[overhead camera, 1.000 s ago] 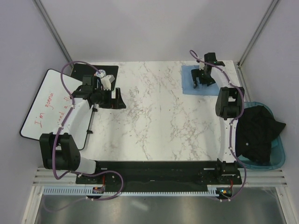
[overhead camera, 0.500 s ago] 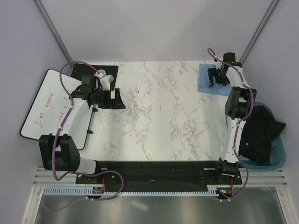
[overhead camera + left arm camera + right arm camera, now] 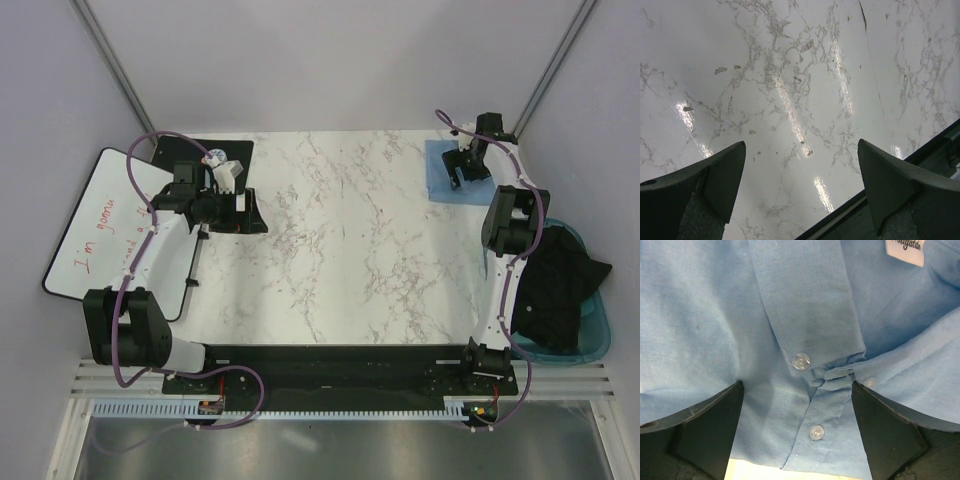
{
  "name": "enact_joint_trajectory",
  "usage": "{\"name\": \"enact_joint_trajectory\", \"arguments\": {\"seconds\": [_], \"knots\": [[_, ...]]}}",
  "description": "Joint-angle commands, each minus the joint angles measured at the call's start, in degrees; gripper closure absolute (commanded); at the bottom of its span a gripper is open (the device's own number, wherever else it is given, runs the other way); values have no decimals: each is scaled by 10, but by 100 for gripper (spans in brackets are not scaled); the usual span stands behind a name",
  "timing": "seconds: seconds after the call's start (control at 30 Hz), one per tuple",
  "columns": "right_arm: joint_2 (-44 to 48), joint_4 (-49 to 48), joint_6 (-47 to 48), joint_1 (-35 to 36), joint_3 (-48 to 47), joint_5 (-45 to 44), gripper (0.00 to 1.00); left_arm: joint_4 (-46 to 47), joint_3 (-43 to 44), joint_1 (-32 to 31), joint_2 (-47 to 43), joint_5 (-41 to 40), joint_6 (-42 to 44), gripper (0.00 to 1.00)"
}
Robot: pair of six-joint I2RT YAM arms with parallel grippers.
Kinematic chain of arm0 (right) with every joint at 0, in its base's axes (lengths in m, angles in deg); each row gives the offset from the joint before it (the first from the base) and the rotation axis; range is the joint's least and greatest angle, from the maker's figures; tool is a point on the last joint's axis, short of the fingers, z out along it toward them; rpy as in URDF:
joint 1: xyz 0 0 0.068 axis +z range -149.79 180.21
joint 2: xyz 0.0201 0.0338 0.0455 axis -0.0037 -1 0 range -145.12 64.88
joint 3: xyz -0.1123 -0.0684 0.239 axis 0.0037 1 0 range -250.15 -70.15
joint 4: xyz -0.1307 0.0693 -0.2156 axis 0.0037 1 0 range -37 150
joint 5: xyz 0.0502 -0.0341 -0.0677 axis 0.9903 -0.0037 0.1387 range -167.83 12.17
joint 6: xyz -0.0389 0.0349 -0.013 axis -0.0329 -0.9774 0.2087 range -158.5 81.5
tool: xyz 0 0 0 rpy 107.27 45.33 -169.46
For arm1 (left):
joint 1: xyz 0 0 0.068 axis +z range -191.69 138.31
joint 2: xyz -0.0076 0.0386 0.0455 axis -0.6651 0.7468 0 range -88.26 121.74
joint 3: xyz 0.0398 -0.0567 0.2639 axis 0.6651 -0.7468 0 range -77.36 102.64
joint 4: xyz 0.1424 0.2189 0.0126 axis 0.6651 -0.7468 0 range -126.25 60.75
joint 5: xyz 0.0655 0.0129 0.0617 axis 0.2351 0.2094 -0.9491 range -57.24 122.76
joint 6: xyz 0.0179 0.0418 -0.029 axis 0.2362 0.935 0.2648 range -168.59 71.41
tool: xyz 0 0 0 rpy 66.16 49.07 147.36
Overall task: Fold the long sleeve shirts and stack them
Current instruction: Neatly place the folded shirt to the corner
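Observation:
A folded light-blue long sleeve shirt (image 3: 445,180) lies at the table's far right corner. My right gripper (image 3: 462,172) is directly over it, open. In the right wrist view the shirt (image 3: 790,315) fills the frame, with its collar, button placket and a white label. The open right gripper (image 3: 797,390) straddles the placket close above the cloth and grips nothing. My left gripper (image 3: 255,215) is open and empty over the table's left side. In the left wrist view the left gripper (image 3: 801,145) has only bare marble under it.
A teal basket (image 3: 600,320) holding a dark garment (image 3: 555,285) stands off the table's right edge. A whiteboard (image 3: 100,220) lies at the left. A black mat (image 3: 235,150) with a small white object (image 3: 228,172) is at the far left. Walls close the far corners.
My right gripper and the folded shirt under it shifted right into the far right corner, then moved slightly over the last half second. The left arm has not moved.

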Motion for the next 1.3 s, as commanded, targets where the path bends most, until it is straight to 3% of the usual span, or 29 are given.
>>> {"name": "enact_joint_trajectory", "arguments": {"seconds": [0.0, 0.43, 0.67, 0.83, 0.93, 1.03, 1.1, 1.2, 1.27], "knots": [[-2, 56, 64, -10, 36, -49, 4, -5, 11, 4, -22, 17, -9, 1], [18, 54, 43, -17, 3, -29, 2, -5, 21, 6, -19, 24, 9, 1], [109, 50, -7, -13, -94, 41, 2, -7, 70, 5, -27, 6, 48, 1], [220, 18, -65, -13, -95, 128, 2, 4, 101, 7, -35, -1, 69, 1], [294, 15, -96, -13, -62, 219, 2, 4, 132, 6, -34, -16, 60, 1], [370, 7, -149, -8, 35, 283, 2, -12, 149, 5, -32, 8, 78, 1], [399, 55, -132, -6, 75, 394, 2, -11, 138, 5, -44, 18, 88, 0], [455, 96, -102, 54, 194, 367, 2, -12, 97, 4, -64, 23, 90, 0], [523, 54, -92, 118, 340, 326, 2, -9, 49, 4, -80, 29, 101, 1]]}}
